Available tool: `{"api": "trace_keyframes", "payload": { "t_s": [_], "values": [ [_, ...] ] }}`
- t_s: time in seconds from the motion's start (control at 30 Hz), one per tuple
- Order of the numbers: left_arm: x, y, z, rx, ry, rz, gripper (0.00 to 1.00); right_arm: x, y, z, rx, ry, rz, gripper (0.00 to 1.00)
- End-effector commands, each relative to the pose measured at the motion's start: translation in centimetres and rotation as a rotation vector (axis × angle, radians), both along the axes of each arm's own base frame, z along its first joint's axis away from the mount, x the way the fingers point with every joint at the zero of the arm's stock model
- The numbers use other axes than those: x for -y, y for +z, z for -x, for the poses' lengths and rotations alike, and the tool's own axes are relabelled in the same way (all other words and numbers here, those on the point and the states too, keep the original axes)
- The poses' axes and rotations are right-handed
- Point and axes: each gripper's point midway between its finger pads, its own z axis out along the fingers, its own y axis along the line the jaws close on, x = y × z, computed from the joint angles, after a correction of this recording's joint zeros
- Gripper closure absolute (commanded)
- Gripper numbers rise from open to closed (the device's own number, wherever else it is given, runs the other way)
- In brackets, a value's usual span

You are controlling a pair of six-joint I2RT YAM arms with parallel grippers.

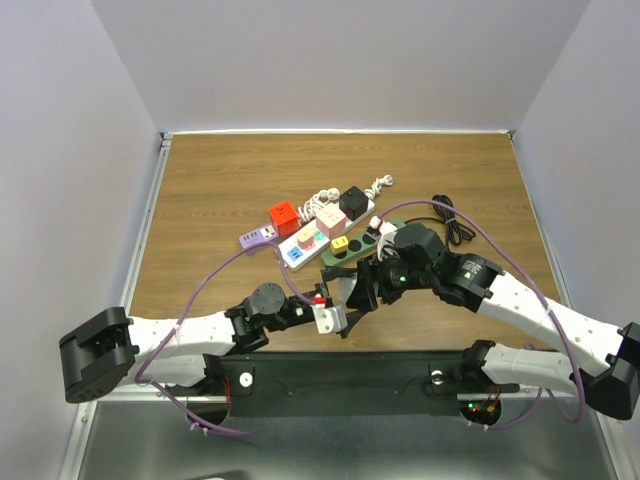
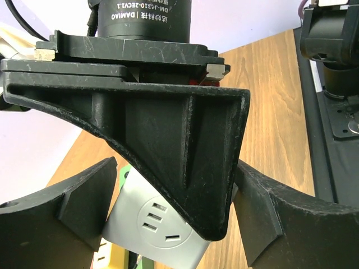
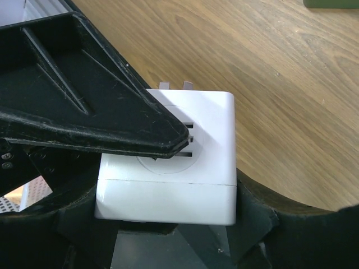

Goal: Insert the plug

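Your right gripper [image 3: 168,199] clenches the white plug cube [image 3: 205,129], prongs bare, near the front edge of the table [image 1: 200,200], your left gripper [image 2: 174,196] spread open around it; carrying it to the power strips [image 1: 335,258] and seating it remain.

The only legible writing stands in white print on the black round motor housing [image 2: 143,17] at the top of the left wrist view: the line "DM-J4310-2EC V1.1", and beneath it four Chinese characters, a vertical bar, then "DAMIAO". The white adapter [image 3: 168,196] shows nothing readable, and any print on the red cube [image 1: 284,216] or white power strip [image 1: 300,243] is too small to read
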Motion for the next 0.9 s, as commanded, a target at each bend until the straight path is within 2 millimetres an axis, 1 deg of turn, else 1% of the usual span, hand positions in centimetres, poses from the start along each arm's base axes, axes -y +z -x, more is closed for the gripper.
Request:
{"api": "trace_keyframes", "payload": {
  "t_s": [0.0, 0.07, 0.1, 0.13, 0.17, 0.2, 0.3, 0.33, 0.37, 0.4, 0.5, 0.67, 0.73, 0.87],
  "values": [
    [0.2, -1.8, -0.6, -0.023, 0.048, -0.075, 0.23, -2.4, 7.9, 0.1, 0.116, 0.063, -0.239, 0.99],
    [0.4, -2.5, -0.5, -0.036, 0.049, -0.091, 0.26, -2.4, 8.2, 0.0, 0.118, 0.061, -0.241, 1.0],
    [0.5, -2.6, -0.5, -0.047, 0.059, -0.093, 0.25, -2.4, 8.3, 0.0, 0.12, 0.062, -0.242, 1.0],
    [0.6, -2.9, -0.5, -0.054, 0.062, -0.099, 0.23, -2.3, 8.5, -0.1, 0.126, 0.059, -0.24, 1.0],
    [0.8, -3.3, -0.6, -0.063, 0.071, -0.11, 0.17, -2.3, 8.5, -0.2, 0.127, 0.057, -0.236, 1.0],
    [0.8, -3.5, -1.0, -0.066, 0.102, -0.111, 0.16, -2.2, 8.4, -0.2, 0.128, 0.058, -0.23, 1.0],
    [0.9, -3.7, -0.9, -0.066, 0.129, -0.101, 0.14, -2.1, 8.1, -0.4, 0.127, 0.054, -0.208, 1.0],
    [0.6, -3.6, -1.4, -0.069, 0.166, -0.094, 0.14, -1.9, 7.9, -0.5, 0.127, 0.052, -0.198, 1.0],
    [0.3, -3.3, -1.3, -0.066, 0.169, -0.081, 0.06, -1.9, 7.9, -0.6, 0.131, 0.051, -0.195, 1.0],
    [0.0, -2.9, -1.3, -0.061, 0.172, -0.063, 0.04, -1.7, 7.9, -0.7, 0.133, 0.047, -0.189, 1.0],
    [-0.7, -1.8, -0.7, -0.04, 0.152, -0.014, 0.02, -1.4, 8.3, -0.8, 0.148, 0.04, -0.192, 0.99],
    [-1.7, -0.7, -0.2, -0.02, 0.142, 0.03, 0.01, -1.1, 8.3, -0.8, 0.152, 0.04, -0.189, 1.0],
    [-1.8, -0.3, -0.2, -0.011, 0.144, 0.043, 0.01, -1.2, 8.0, -0.8, 0.144, 0.043, -0.184, 0.99],
    [-1.8, -0.3, -0.2, -0.007, 0.142, 0.043, 0.02, -1.1, 7.1, -0.8, 0.128, 0.042, -0.161, 1.0]
  ]
}}
